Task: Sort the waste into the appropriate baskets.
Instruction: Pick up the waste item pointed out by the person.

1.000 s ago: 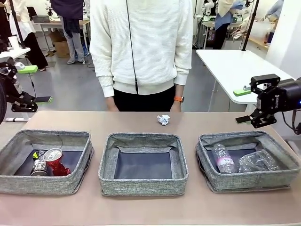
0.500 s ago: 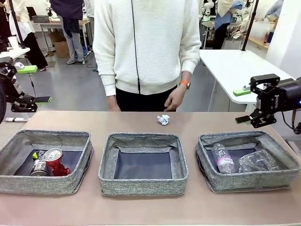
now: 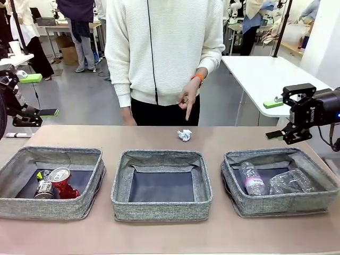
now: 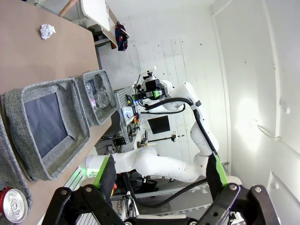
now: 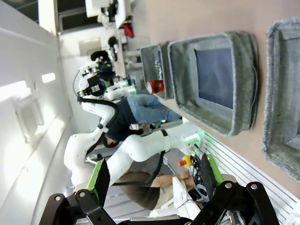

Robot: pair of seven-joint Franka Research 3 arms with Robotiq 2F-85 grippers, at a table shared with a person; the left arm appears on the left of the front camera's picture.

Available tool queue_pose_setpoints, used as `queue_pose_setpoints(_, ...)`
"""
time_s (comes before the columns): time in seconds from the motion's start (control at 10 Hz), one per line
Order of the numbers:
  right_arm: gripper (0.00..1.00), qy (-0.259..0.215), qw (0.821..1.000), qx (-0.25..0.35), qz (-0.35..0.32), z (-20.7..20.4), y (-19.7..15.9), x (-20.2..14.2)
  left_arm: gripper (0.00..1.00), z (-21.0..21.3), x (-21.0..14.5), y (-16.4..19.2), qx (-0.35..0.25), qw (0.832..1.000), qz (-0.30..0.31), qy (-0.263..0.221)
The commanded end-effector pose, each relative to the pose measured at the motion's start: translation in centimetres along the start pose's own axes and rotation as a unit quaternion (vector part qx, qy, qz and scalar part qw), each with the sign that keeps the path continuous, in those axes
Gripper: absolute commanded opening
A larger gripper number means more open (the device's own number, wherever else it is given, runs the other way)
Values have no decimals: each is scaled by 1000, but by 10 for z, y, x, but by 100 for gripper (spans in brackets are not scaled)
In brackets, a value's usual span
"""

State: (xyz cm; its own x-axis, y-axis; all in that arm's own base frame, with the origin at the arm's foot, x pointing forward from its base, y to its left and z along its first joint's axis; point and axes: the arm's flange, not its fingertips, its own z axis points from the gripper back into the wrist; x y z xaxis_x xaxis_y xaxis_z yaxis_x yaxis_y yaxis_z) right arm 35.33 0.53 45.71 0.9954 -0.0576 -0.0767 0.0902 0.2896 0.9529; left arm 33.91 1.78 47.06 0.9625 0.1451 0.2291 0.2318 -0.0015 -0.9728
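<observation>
Front view, right gripper (image 3: pixel 280 118): hung with its jaws spread and nothing between them, just above the far corner of the right basket (image 3: pixel 280 204).
Front view, right basket: held a clear bottle (image 3: pixel 253 179) and a clear plastic cup (image 3: pixel 290 181), below and inward of that gripper.
Front view, paper ball (image 3: pixel 184 135): lay on the table (image 3: pixel 159 234) beyond the middle basket (image 3: pixel 161 207), well apart from both grippers; the person's hand (image 3: pixel 187 99) pointed a finger down at it.
Front view, left gripper (image 3: pixel 38 95): jaws apart, empty, off the table's far left corner, above and behind the left basket (image 3: pixel 50 204) with the red can (image 3: pixel 62 182) and a silver-dark can (image 3: pixel 44 188).
Left wrist view, left gripper (image 4: pixel 161 176): fingers spread wide, nothing held; the paper ball (image 4: pixel 47 31) sat far off at upper left, the middle basket (image 4: pixel 47 133) nearer.
Right wrist view, right gripper (image 5: pixel 154 176): released and empty; the middle basket (image 5: pixel 213 77) lay ahead, the red can (image 5: pixel 155 86) beyond it.
</observation>
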Motion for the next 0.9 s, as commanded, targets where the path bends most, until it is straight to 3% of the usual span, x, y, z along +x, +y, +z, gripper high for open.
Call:
queue_pose_setpoints(0.0,100,-1,1000,9,12,3,1,3,100,-1,-2,-3,-8,1000,-3,-2)
queue_pose_setpoints(0.7,100,0,1000,0,0,0,0,0,100,-1,-2,-3,-8,1000,-3,-2)
queue_pose_setpoints(0.8,100,-5,994,-98,45,-28,16,32,100,-1,-2,-3,-8,1000,-3,-2)
